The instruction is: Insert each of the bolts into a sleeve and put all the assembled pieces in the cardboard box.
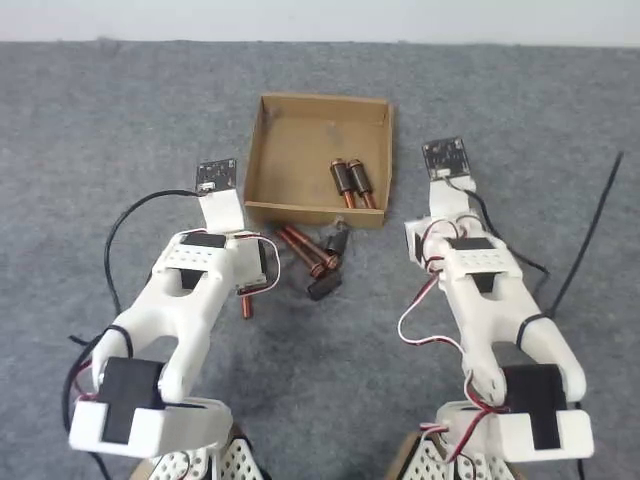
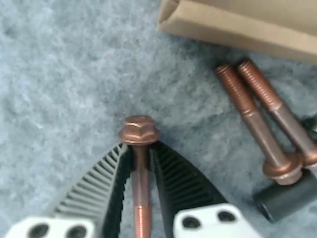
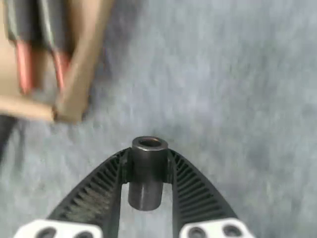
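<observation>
The grey, felt-covered table (image 1: 100, 150) carries the cardboard box (image 1: 310, 215) toward its far edge. Two bolts (image 1: 302, 248) and two dark sleeves (image 1: 323, 287) lie just beside it.

The left hand (image 2: 140, 148) grips a copper-coloured bolt (image 2: 139, 133) by its shank between black ribbed fingers (image 2: 174, 173), with the flanged hex head just past the fingertips. On the grey, felt-like worktop (image 2: 64, 74), two loose bolts (image 2: 255, 121) lie side by side near a cardboard box (image 2: 237, 25). A dark sleeve (image 2: 287, 198) lies just beside their heads.
</observation>
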